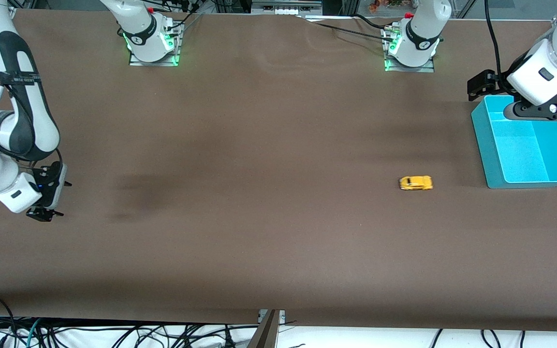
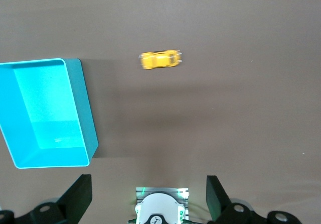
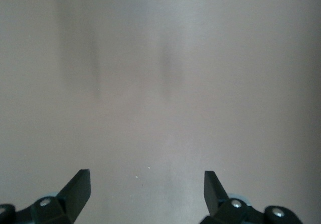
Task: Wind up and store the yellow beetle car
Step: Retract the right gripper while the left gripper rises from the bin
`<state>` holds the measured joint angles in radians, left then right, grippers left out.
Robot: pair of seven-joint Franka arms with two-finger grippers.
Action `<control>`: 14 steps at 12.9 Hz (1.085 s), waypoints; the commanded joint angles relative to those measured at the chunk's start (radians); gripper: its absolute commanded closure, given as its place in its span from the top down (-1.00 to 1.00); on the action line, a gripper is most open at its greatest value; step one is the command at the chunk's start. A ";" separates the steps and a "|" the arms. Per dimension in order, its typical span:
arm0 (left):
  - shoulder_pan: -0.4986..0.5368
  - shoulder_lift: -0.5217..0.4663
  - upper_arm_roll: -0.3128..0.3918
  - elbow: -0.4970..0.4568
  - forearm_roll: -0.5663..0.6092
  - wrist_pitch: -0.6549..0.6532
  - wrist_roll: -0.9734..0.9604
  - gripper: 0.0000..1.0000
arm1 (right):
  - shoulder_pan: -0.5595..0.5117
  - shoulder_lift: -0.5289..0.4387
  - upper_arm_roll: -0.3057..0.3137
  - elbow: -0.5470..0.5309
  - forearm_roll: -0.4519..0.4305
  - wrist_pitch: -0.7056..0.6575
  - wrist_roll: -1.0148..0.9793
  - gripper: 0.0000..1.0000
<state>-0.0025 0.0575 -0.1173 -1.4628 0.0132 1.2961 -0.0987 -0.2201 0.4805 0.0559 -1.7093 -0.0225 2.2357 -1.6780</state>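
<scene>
— What do we count on the table?

— We see one yellow beetle car and one turquoise bin, standing near each other toward the left arm's end, apart, on the brown table. The car rests on its wheels on bare cloth, with nothing between it and the bin.

— Any writing?

— None that we can read on the car or bin.

— And our grippers?

— Two. The left gripper hangs over the bin's edge that lies farther from the front camera, fingers spread, holding nothing. The right gripper waits over bare table at its own end, fingers spread as well.
</scene>
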 commanded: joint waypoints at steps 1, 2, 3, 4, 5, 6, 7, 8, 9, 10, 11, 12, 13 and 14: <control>0.128 -0.048 -0.004 -0.077 -0.148 0.067 0.010 1.00 | -0.005 -0.074 0.027 0.010 0.012 -0.086 0.114 1.00; 0.134 -0.106 -0.005 -0.168 -0.148 0.139 0.010 1.00 | -0.005 -0.095 0.028 0.013 0.012 -0.111 0.165 0.99; 0.131 -0.176 -0.013 -0.267 -0.145 0.211 0.011 1.00 | -0.005 -0.111 0.028 0.013 0.010 -0.128 0.208 0.99; 0.134 -0.204 -0.040 -0.316 -0.142 0.251 0.011 1.00 | -0.005 -0.131 0.028 0.014 0.009 -0.145 0.248 1.00; 0.136 -0.185 -0.048 -0.297 -0.133 0.259 0.010 1.00 | -0.005 -0.149 0.027 0.017 0.010 -0.163 0.305 1.00; 0.133 -0.147 -0.053 -0.259 -0.118 0.253 0.007 1.00 | -0.005 -0.167 0.028 0.025 0.009 -0.198 0.376 1.00; 0.128 -0.119 -0.056 -0.231 -0.107 0.249 0.002 1.00 | -0.005 -0.183 0.030 0.046 0.009 -0.252 0.462 0.99; 0.128 -0.105 -0.056 -0.216 -0.089 0.232 -0.001 1.00 | 0.001 -0.187 0.031 0.072 0.009 -0.310 0.557 1.00; 0.127 -0.099 -0.056 -0.211 -0.076 0.221 -0.001 1.00 | 0.007 -0.188 0.031 0.107 0.009 -0.361 0.652 1.00; 0.127 -0.099 -0.056 -0.208 -0.061 0.218 0.004 1.00 | 0.013 -0.188 0.033 0.143 0.009 -0.411 0.731 1.00; 0.127 -0.097 -0.056 -0.199 -0.053 0.210 0.004 1.00 | 0.018 -0.188 0.039 0.175 0.009 -0.460 0.803 1.00; 0.127 -0.096 -0.056 -0.189 -0.052 0.207 0.004 1.00 | 0.018 -0.188 0.050 0.207 0.007 -0.508 0.877 1.00; 0.143 -0.106 -0.067 -0.203 -0.053 0.204 0.007 1.00 | 0.018 -0.189 0.064 0.241 0.007 -0.563 0.964 1.00; 0.144 -0.093 -0.068 -0.189 -0.052 0.178 -0.002 1.00 | 0.018 -0.192 0.077 0.270 0.007 -0.614 1.060 1.00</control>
<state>0.1280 -0.0519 -0.1716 -1.6898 -0.0608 1.5192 -0.0962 -0.2013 0.2891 0.1110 -1.5038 -0.0221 1.7135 -0.7592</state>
